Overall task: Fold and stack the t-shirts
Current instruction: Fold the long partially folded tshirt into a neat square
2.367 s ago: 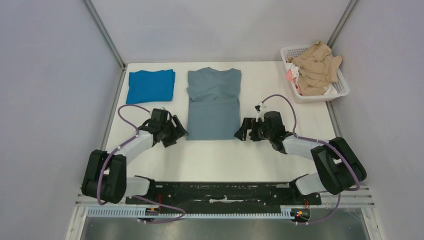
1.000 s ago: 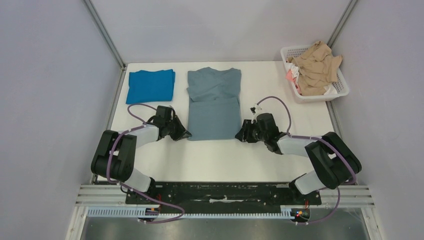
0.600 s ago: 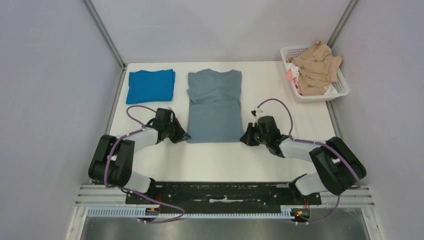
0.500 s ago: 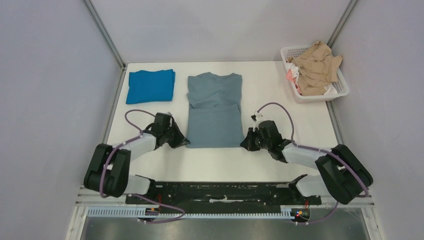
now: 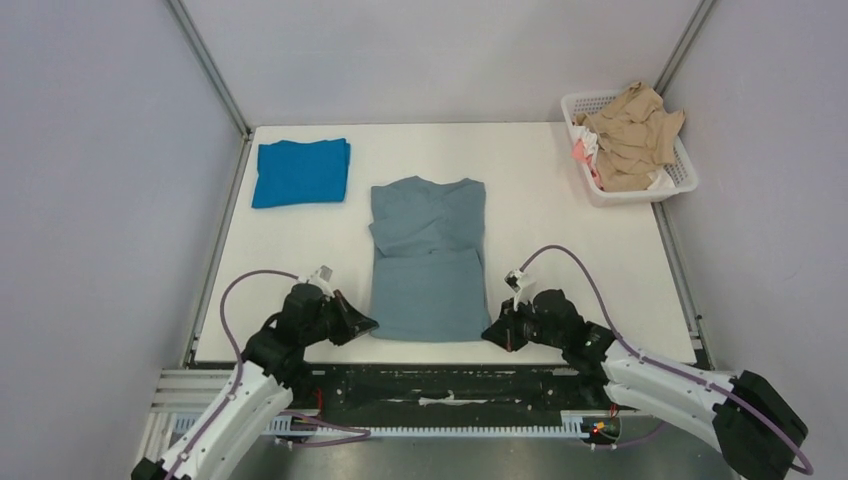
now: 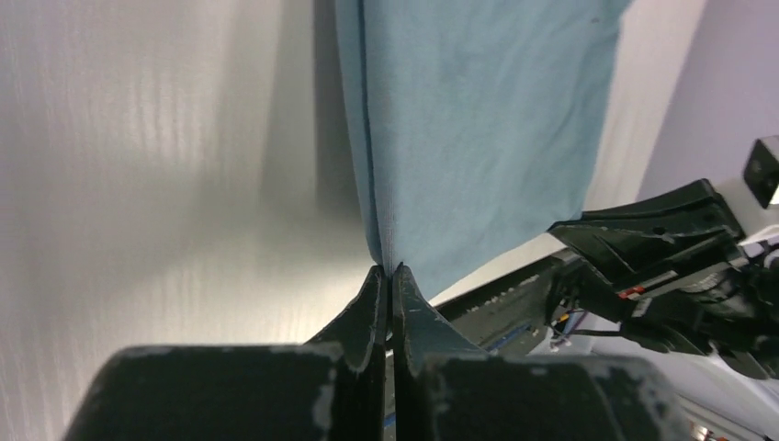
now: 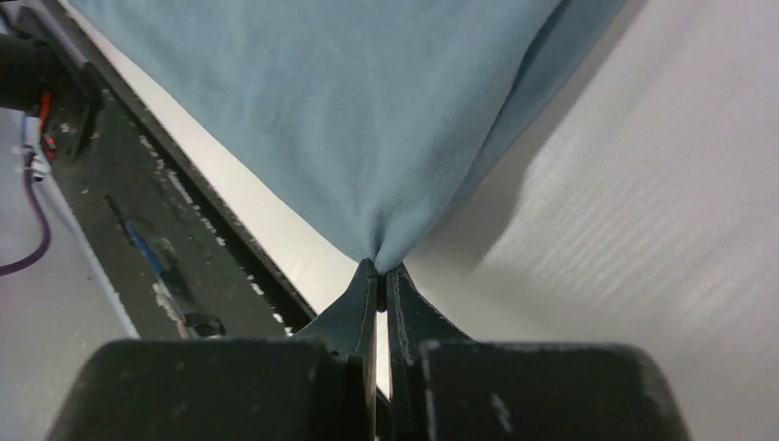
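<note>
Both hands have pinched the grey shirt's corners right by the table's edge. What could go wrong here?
The left hand and right hand each grip only the tip of a corner of the grey shirt, so the cloth may slip free. The hem lies at the near edge of the table; a pull toward the bases could drag it off. Uneven pulling could skew the fold.

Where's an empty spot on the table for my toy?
The widest bare patch of table lies between the grey-blue shirt and the basket. Another lies between the cobalt shirt and the left gripper. The near edge is crowded: the left gripper and right gripper pinch the grey-blue shirt's corners.
</note>
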`<action>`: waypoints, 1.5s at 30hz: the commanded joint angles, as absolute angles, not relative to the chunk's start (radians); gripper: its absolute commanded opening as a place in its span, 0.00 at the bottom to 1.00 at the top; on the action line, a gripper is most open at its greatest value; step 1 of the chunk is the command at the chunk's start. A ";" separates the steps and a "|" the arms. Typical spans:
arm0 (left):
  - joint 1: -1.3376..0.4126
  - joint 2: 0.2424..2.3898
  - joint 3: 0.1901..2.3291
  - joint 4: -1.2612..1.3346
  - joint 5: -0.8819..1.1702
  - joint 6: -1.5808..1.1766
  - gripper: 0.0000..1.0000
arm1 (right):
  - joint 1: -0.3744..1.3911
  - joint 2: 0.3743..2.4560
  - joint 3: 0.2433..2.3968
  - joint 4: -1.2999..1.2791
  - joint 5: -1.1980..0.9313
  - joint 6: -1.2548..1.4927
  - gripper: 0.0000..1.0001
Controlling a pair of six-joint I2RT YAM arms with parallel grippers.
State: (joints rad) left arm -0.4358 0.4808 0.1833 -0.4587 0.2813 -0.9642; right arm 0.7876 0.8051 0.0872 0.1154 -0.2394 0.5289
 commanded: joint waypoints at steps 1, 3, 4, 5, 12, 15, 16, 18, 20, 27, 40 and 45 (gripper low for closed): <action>-0.443 0.301 0.259 -0.660 0.284 -1.020 0.02 | 0.816 0.688 0.102 0.086 -0.263 0.544 0.00; -0.444 0.281 0.280 -0.656 0.300 -1.021 0.02 | 0.816 0.653 0.123 0.070 -0.261 0.531 0.00; -0.444 0.287 0.285 -0.634 0.306 -1.027 0.02 | 0.816 0.643 0.136 0.070 -0.259 0.524 0.00; -0.444 0.305 0.285 -0.596 0.324 -1.033 0.02 | 0.816 0.637 0.148 0.085 -0.262 0.515 0.00; -0.443 0.516 0.420 -0.451 0.282 -0.997 0.02 | 0.815 0.721 0.314 0.115 -0.088 0.438 0.00; -0.443 0.610 0.511 -0.454 0.205 -0.960 0.02 | 0.799 0.789 0.412 0.105 0.017 0.410 0.00; -0.442 0.648 0.543 -0.452 0.188 -0.950 0.02 | 0.783 0.814 0.443 0.099 0.030 0.406 0.00; -0.443 0.723 0.604 -0.444 0.159 -0.932 0.02 | 0.744 0.854 0.502 0.102 0.020 0.387 0.00; -0.440 0.790 0.657 -0.428 0.137 -0.918 0.02 | 0.693 0.894 0.561 0.103 0.016 0.372 0.00; -0.400 0.993 0.841 -0.368 0.041 -0.878 0.02 | 0.560 1.067 0.749 0.129 -0.062 0.325 0.00; -0.255 1.382 1.119 -0.295 0.097 -0.806 0.02 | 0.410 1.381 0.989 0.205 -0.208 0.331 0.00; -0.227 1.560 1.218 -0.287 0.091 -0.793 0.02 | 0.379 1.514 1.051 0.282 -0.257 0.326 0.00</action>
State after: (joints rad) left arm -0.2481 1.4643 1.1336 -0.3412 0.0917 -0.8474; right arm 0.4011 1.4364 0.9695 0.1589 -0.1940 0.3321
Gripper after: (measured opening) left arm 0.034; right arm 0.016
